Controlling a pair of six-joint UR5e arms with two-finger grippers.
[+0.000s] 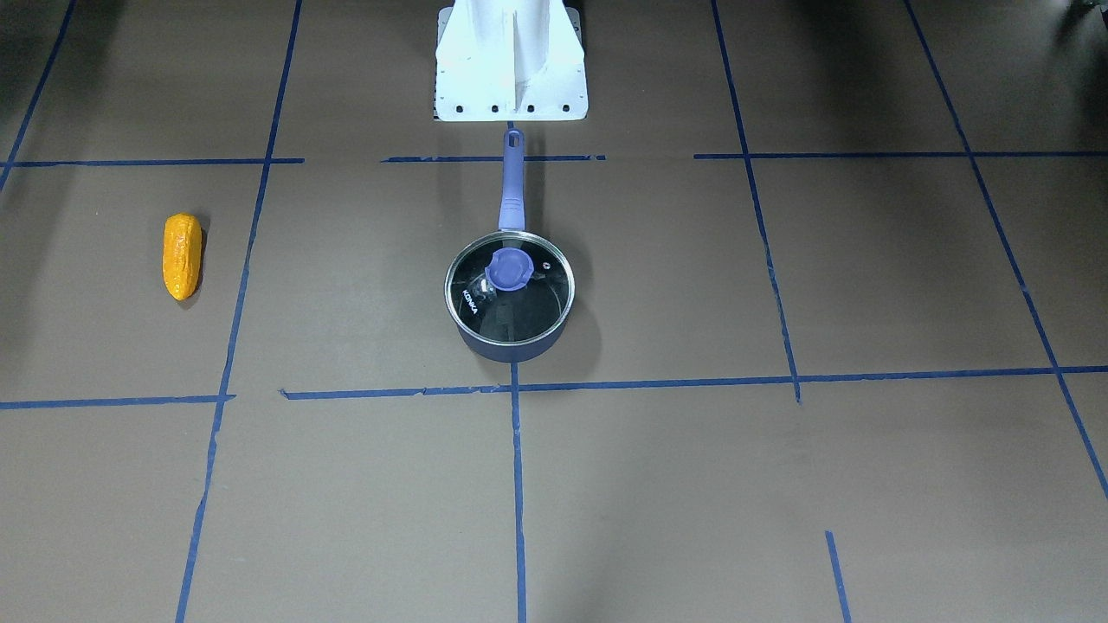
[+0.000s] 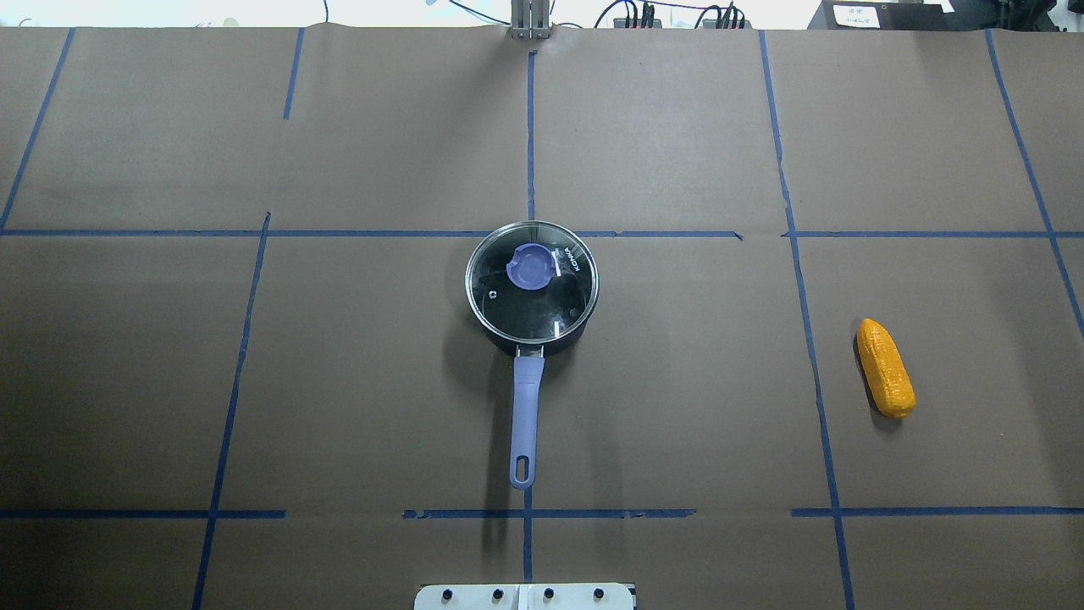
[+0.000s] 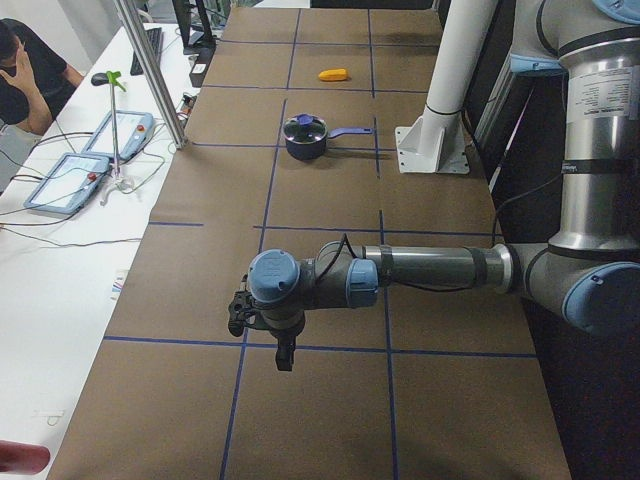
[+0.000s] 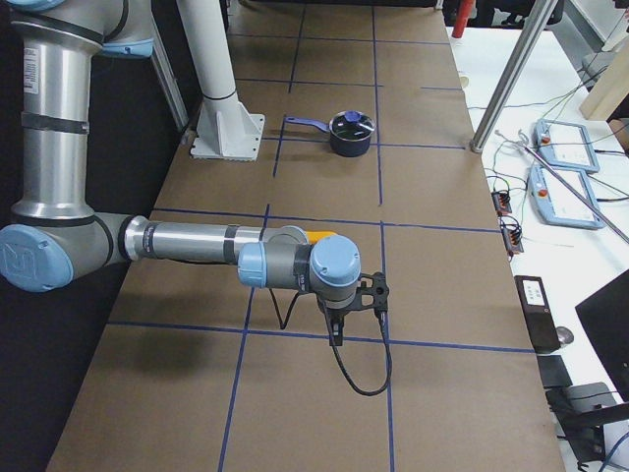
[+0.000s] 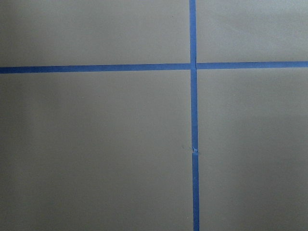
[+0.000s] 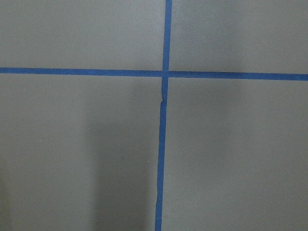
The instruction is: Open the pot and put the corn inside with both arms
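The pot point(image 2: 532, 292) stands at the table's middle with its glass lid and purple knob point(image 2: 531, 265) on. Its long handle point(image 2: 525, 419) points at the robot's base. It also shows in the front view point(image 1: 509, 294). The corn point(image 2: 885, 367) lies flat on the table far to the pot's right, and shows in the front view point(image 1: 183, 255). The left gripper point(image 3: 284, 356) hangs over bare table far from the pot, seen only in the left side view. The right gripper point(image 4: 336, 332) shows only in the right side view. Both grippers are open. Both wrist views show only paper and tape.
Brown paper with blue tape lines covers the table point(image 2: 339, 381). The white robot pedestal point(image 1: 511, 69) stands just behind the pot's handle. A side bench holds teach pendants point(image 3: 70, 180) and cables, with a metal pole point(image 3: 150, 70) and a seated person point(image 3: 25, 75).
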